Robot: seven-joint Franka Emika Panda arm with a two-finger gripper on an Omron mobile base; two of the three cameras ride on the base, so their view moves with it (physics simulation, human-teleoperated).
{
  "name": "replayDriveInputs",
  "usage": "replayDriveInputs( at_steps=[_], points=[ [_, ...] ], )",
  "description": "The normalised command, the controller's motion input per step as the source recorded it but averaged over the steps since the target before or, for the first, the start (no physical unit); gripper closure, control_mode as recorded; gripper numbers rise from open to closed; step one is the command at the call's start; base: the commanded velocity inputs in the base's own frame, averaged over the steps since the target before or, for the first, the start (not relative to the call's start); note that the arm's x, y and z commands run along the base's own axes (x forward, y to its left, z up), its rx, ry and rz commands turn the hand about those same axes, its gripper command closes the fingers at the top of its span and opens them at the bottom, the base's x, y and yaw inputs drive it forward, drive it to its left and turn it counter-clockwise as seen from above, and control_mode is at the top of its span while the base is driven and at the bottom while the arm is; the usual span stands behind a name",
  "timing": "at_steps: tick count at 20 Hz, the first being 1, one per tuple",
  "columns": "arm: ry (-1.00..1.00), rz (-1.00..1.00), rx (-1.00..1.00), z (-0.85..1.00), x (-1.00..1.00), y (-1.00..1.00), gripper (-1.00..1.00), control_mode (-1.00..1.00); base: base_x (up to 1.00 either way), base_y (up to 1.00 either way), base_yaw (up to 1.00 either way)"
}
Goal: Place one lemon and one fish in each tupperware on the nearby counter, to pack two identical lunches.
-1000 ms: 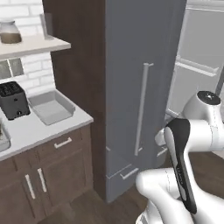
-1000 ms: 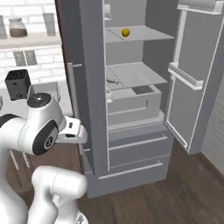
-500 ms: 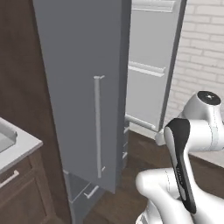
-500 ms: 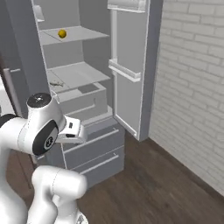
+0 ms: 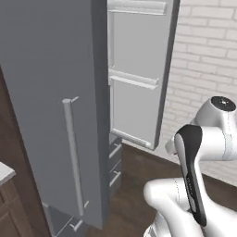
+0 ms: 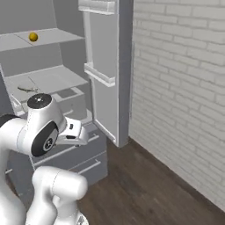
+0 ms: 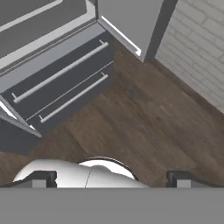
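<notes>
Gripper (image 7: 107, 178) is hanging released, holding nothing. Base should be lining up w/ fridge shelf; lemon (image 6: 33, 37) up top, probably fish (image 6: 27, 89) lower.

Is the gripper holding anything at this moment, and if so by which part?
Nothing is held: the gripper has its jaws wide apart above the dark wooden floor.

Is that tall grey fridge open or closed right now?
Open. The fridge door is swung wide toward the brick wall, baring shelves with a lemon above and a fish lower down.
</notes>
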Motion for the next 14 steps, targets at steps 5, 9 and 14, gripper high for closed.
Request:
replayDriveInputs(
  at_steps=[5, 9, 14],
  points=[
    [0.0, 0.0, 0.0, 0.0, 0.0, 0.0, -1.0, 1.0, 0.99, -0.09, 0.44],
    [0.0, 0.0, 0.0, 0.0, 0.0, 0.0, -1.0, 1.0, 0.87, 0.01, 0.77],
    [0.0, 0.0, 0.0, 0.0, 0.0, 0.0, -1.0, 1.0, 0.76, -0.02, 0.79]
  ],
)
